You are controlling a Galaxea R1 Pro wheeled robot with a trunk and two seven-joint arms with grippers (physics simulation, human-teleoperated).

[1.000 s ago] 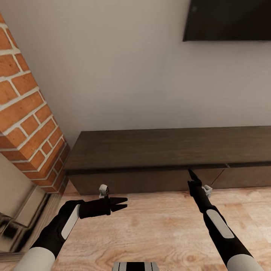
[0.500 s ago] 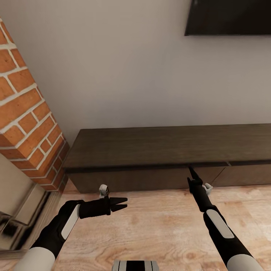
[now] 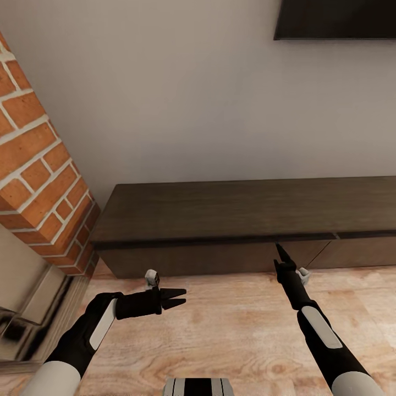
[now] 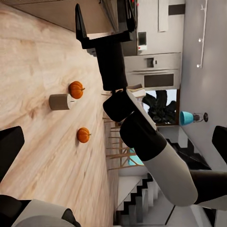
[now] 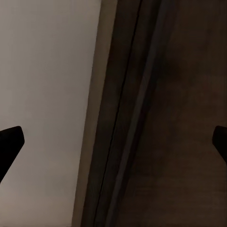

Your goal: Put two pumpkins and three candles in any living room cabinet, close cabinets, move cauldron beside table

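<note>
A pale wall (image 3: 181, 99) is the biggest thing here, and one long, low, dark-brown cabinet (image 3: 242, 214) stands against it. The cabinet is the landmark. All its flat fronts look shut, with one thin line between two fronts under its top, off toward the right. Above the cabinet, high on the wall, hangs one dark flat screen (image 3: 335, 19). At the cabinet's left end stands one red brick column (image 3: 38, 170). In front of the cabinet lies the light wooden floor (image 3: 231, 330).

Two black and white arms reach out over the floor in front of the cabinet. The left gripper (image 3: 180, 297) hangs above the floor, a little way out from the cabinet front, pointing sideways. Its jaws are spread apart with nothing between them. The right gripper (image 3: 281, 252) points at the cabinet front, very near the thin line. In the right wrist view the two black fingertips (image 5: 9, 144) sit far apart at the edges, with the dark wood of the cabinet between them, so these jaws are spread wide too.

The left wrist view looks across the floor, along the cabinet front. It shows two orange pumpkins (image 4: 75, 89) (image 4: 83, 135) and one grey candle (image 4: 59, 101) on the floor. The candle is just beside the first pumpkin. The other pumpkin sits a bit apart from them.
</note>
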